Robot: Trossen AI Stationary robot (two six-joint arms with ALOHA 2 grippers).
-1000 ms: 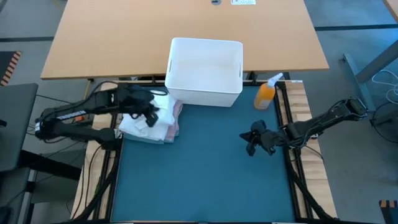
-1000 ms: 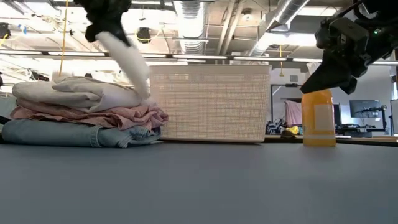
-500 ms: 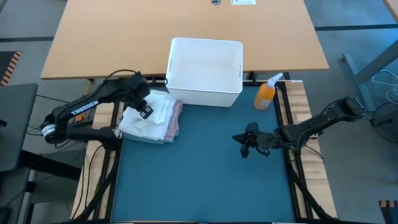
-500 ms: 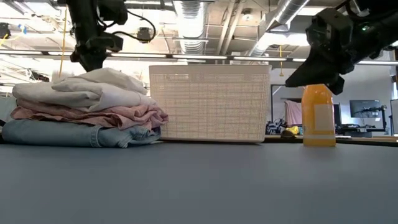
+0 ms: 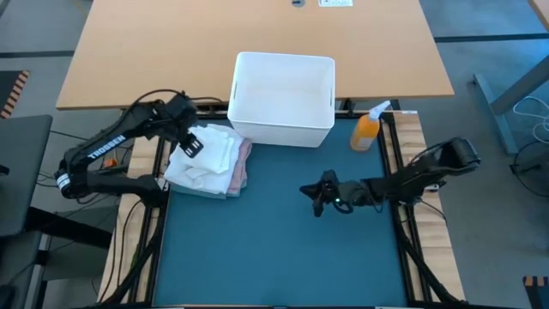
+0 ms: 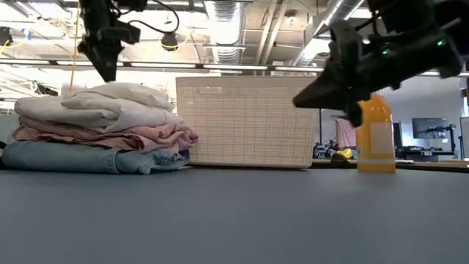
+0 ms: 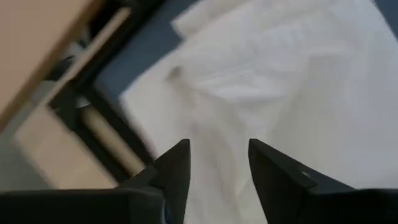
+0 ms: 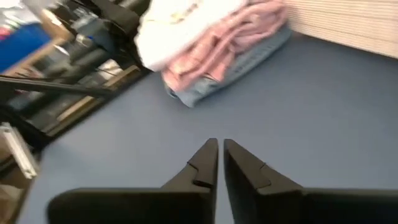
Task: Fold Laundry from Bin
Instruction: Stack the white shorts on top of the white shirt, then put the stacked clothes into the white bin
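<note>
White cloth is topping the laundry point(image 5: 210, 161), stacked over pink and denim on the blue mat point(image 5: 274, 249) just beside the bin point(image 5: 283, 99). The left gripper point(image 5: 190, 147) is hovering above the pile, fingers parted and empty. The right gripper point(image 5: 319, 196) is hanging over mid-mat, fingers nearly together, gripping nothing.

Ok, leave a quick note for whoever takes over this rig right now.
Left hand: open, empty, above the laundry.
Right hand: nearly closed, empty, over mid-mat.
Laundry: folded stack left of the bin, jeans at the bottom, pink shirt, white pieces on top.
Done: the bin looks empty from above.
Left: probably just check the top white piece lies neat.
</note>
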